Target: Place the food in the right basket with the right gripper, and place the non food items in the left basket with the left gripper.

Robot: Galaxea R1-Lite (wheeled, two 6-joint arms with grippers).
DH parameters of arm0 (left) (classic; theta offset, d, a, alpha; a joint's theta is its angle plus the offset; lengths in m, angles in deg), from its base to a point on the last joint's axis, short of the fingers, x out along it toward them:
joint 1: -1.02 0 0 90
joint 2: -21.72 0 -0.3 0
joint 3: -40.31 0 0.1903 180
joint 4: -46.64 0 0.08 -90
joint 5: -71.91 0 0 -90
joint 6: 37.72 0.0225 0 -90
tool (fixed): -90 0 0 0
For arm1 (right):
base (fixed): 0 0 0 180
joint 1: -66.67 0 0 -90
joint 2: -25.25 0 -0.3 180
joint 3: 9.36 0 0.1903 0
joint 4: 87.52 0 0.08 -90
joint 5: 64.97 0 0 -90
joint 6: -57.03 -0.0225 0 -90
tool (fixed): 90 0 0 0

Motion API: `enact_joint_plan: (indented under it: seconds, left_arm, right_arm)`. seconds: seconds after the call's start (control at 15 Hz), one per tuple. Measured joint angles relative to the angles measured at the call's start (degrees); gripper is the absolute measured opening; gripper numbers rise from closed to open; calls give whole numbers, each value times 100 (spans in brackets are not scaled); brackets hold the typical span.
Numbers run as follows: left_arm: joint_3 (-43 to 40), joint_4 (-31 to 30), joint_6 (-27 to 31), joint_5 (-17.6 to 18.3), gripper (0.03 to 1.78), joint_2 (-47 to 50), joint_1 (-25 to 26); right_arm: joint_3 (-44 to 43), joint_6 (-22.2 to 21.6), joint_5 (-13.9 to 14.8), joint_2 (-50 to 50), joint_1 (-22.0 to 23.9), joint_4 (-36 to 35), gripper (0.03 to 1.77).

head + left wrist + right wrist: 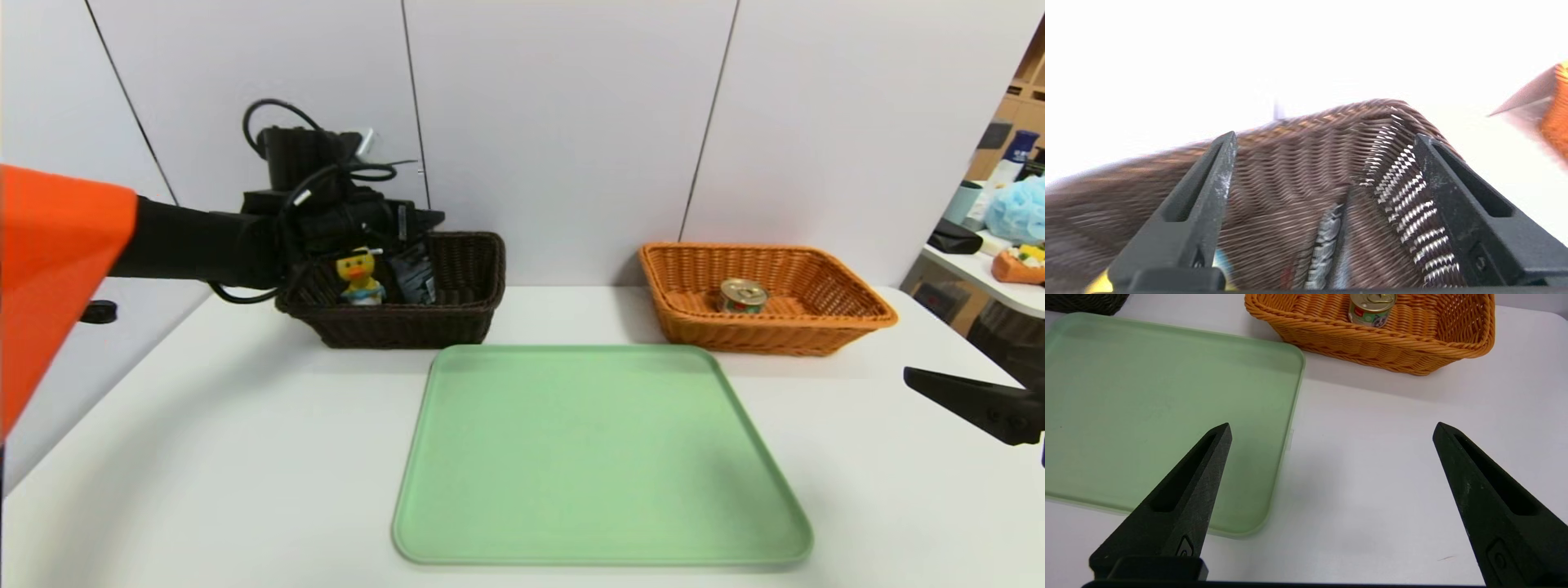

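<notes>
Over the dark basket (457, 269), L gripper (1323, 163) hangs w/ jaws spread wide, nothing between them. Directly below the jaws, inside the basket: a silver-grey packet (1327, 241), long axis running roughly along the jaw gap, leaning on the wicker wall; duck toy (360, 278) just beside it. So non-food looks delivered. R gripper (1331, 437) hovers over bare table (1372, 477) by the green tray (596, 457) edge, jaws also spread, empty. Can (742, 296) stands upright in the orange basket (849, 306), ahead of R jaws. Tray holds nothing, so no pick target left for either arm; likely next is L lifting straight up, clear of the rim.
</notes>
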Motion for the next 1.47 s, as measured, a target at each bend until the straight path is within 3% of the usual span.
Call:
enact_joint_plan:
  seconds: [0.27,0.47,0.6,0.8,0.93,1.2,1.47]
  left_arm:
    - [-69,779,258,-39,161,1139,317]
    - [-483,970,258,-96,164,2147,668]
    - [-889,1033,230,-413,165,2833,789]
    - [-1379,1119,-79,-1209,167,3832,905]
    - [-1894,1242,-228,-1443,167,4537,1034]
    - [-3501,1507,-263,-1540,168,6240,1308]
    - [-4467,2509,-94,-1535,169,7949,1389]
  right_arm:
    - [-197,11,49,38,28,-20,170]
    - [-357,157,38,44,455,-13,170]
    - [-443,258,33,51,789,-20,170]
    - [-589,261,-20,127,1130,-11,170]
    - [-595,258,-28,239,1246,2,170]
    - [-466,258,-30,672,1307,243,170]
    - [-377,261,-34,1386,1246,557,170]
